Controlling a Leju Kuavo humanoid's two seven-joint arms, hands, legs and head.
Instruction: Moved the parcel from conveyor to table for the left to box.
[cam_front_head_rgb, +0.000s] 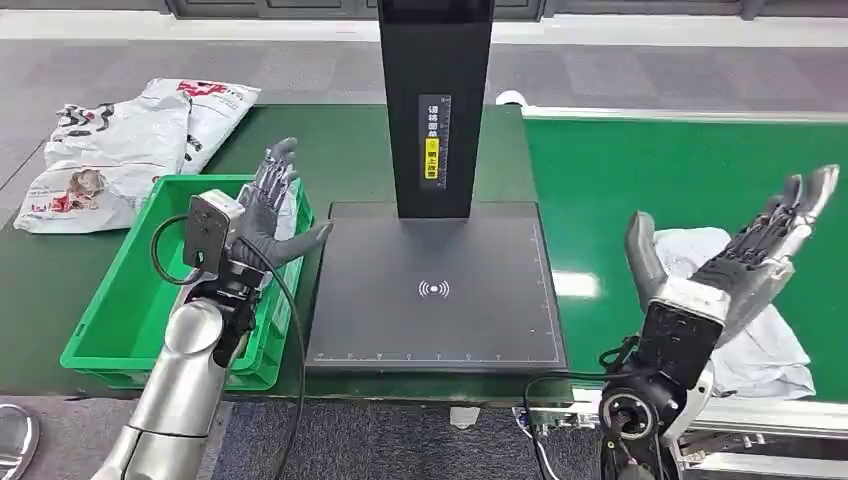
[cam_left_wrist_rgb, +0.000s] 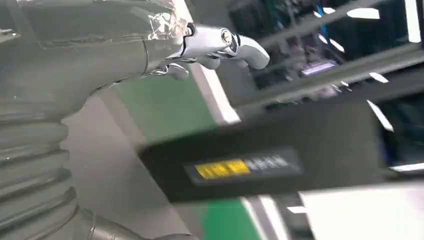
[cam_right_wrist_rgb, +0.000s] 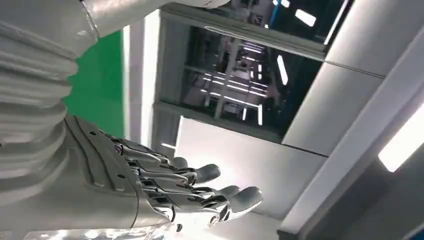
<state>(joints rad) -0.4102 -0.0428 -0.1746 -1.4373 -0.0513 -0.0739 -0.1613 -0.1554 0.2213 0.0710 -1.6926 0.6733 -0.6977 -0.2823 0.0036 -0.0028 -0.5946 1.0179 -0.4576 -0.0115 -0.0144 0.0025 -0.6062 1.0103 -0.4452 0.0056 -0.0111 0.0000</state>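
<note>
Right hand (cam_front_head_rgb: 745, 255) raised over the green conveyor (cam_front_head_rgb: 690, 160), fingers spread and extended, holding nothing; same spread fingers confirmed in the right wrist view (cam_right_wrist_rgb: 165, 187). Parcel (cam_front_head_rgb: 745, 310), a pale soft bag, lying flat on the conveyor directly beneath and just beyond that hand, partly hidden by the palm and wrist; contact between hand and parcel not determinable, though the hand appears lifted clear. Long axis of the parcel judged to run roughly near-to-far with a lean to the right, though the covered part leaves this uncertain. Left hand (cam_front_head_rgb: 268, 215) held up over the right rim of the green crate (cam_front_head_rgb: 120, 320), fingers apart, likewise empty; thumb tip seen in the left wrist view (cam_left_wrist_rgb: 235, 45). Black scanner platform (cam_front_head_rgb: 435, 290) lying between the two hands, with its upright column (cam_front_head_rgb: 435, 100) at the far edge. Right hand plainly the nearer to the parcel; left hand well apart from it, across the platform. Coming move judged a descent onto the parcel, then a carry leftward to the platform. White printed bags (cam_front_head_rgb: 120, 150) noted at far left.
</note>
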